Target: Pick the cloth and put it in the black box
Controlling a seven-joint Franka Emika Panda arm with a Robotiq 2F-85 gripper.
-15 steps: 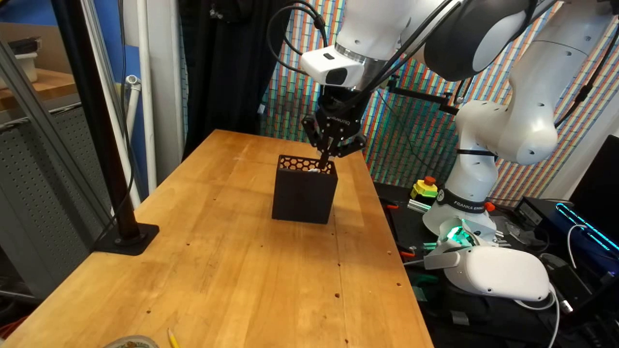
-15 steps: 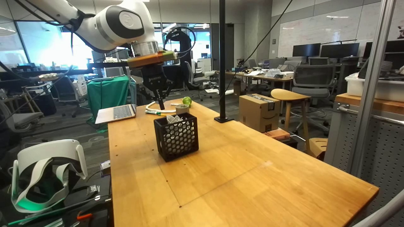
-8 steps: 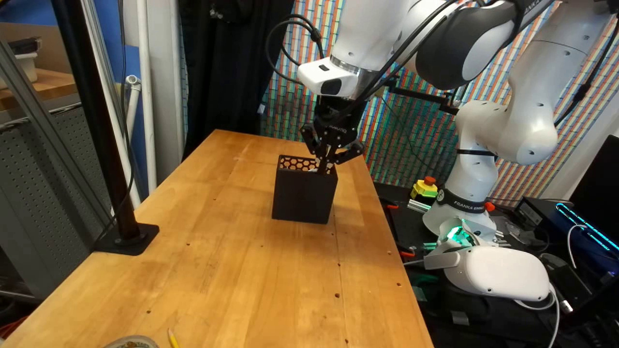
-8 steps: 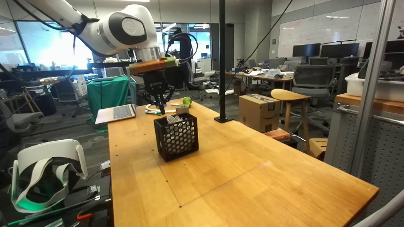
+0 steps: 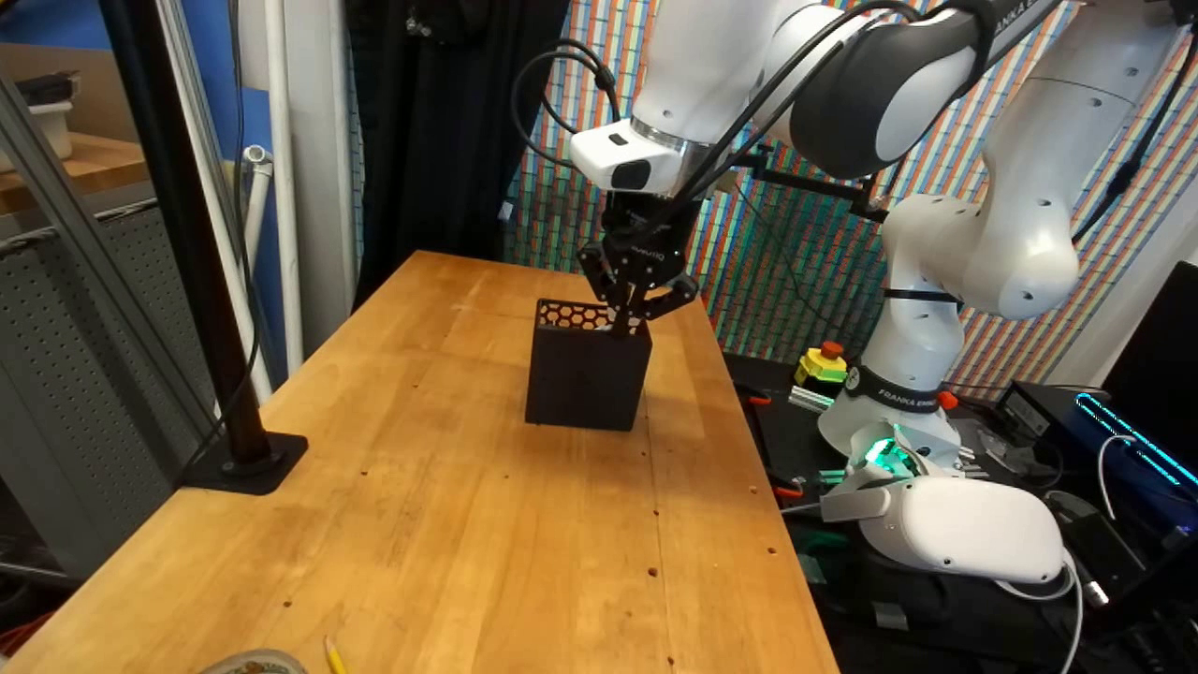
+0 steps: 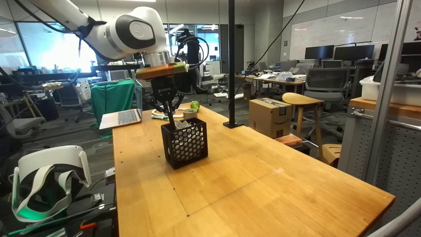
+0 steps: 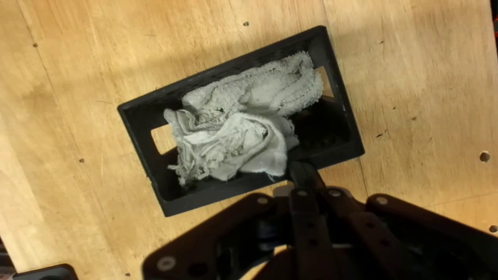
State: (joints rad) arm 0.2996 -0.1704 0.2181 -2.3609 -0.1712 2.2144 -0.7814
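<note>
End effector, mine: one black two-fingered gripper (image 7: 304, 171), pointing down from my white arm with dark grey joint covers (image 6: 136, 31). I have its fingers pressed together; in the wrist view their tips overlap a long wall of the box, toward one corner and just beside a fold of the cloth. Whether they touch wall or fold, I cannot tell.

Receptacle: one small black box (image 5: 585, 384), rectangular, open-topped; one long wall solid, the opposite one pierced with hexagonal holes, an opening in each short end. Stands upright on a light-brown wooden table (image 5: 421, 524).

Contents: one white wrinkled fabric cloth (image 7: 245, 116), bunched, lying inside the box. A thick, rough-edged roll of it lies along the pierced wall, frayed loose folds toward the solid wall. In an exterior view a pale part shows at the rim, beside my fingers, and more through the holes.

Far end of the table, same view: one open laptop (image 6: 115, 121); one round green object (image 6: 195, 105); one short tan cylinder (image 6: 190, 114).

Table edge: one upright black pole (image 6: 231, 65) on a flat plate.

Beside the table: one white VR headset (image 5: 973, 529); one yellow housing with red button (image 5: 821, 362).
</note>
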